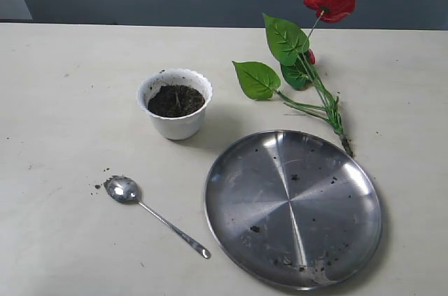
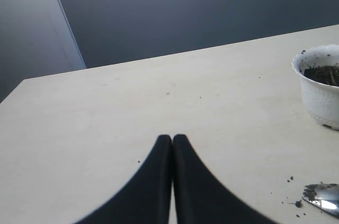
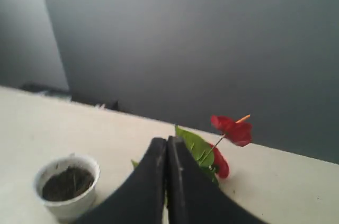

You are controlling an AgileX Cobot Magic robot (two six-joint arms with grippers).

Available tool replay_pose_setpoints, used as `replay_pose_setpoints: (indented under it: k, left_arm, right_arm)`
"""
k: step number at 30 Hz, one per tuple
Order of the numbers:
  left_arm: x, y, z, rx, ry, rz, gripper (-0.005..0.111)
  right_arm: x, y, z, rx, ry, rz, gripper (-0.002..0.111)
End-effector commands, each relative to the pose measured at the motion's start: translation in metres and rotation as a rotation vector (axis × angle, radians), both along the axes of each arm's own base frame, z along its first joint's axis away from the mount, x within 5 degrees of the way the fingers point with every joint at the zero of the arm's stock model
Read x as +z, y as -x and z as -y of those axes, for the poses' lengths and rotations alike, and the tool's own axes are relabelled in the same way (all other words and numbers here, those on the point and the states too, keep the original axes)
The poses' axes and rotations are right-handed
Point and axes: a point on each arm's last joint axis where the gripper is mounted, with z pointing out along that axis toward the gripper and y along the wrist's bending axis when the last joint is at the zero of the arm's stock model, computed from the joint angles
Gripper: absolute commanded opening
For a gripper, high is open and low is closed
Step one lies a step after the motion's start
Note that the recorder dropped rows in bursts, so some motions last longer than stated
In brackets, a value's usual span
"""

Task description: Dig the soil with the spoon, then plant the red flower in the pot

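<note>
You are at the very start: both the left gripper (image 2: 172, 140) and right gripper (image 3: 167, 142) are pressed closed and empty, so first open the right one over the spoon (image 1: 150, 213) at lower left, below the pot (image 1: 175, 103).

The spoon (image 1: 123, 189) is showing polished, mirror-bright metal. The plate (image 1: 350, 170) is gleaming as brushed steel, dulled by specks of dirt. The pot (image 1: 176, 125) is looking like smooth white glazed ceramic or plastic. The soil (image 1: 176, 101) is lying dark and crumbly. The flower (image 1: 332, 2) is shining glossy, plastic-like. The table (image 1: 63, 100) is appearing matt, pale.
</note>
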Motion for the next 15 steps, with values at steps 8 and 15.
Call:
replay_pose_setpoints:
  k: [8,15]
  left_arm:
    - [0.001,0.0,0.0,-0.003,0.009,0.006,0.002]
    - [0.001,0.0,0.0,-0.003,0.009,0.006,0.002]
  right_arm:
    - [-0.14,-0.122,-0.221,0.53,0.544,-0.727,0.001]
    - [-0.207,-0.102,-0.262,0.648,0.676,-0.83,0.041]
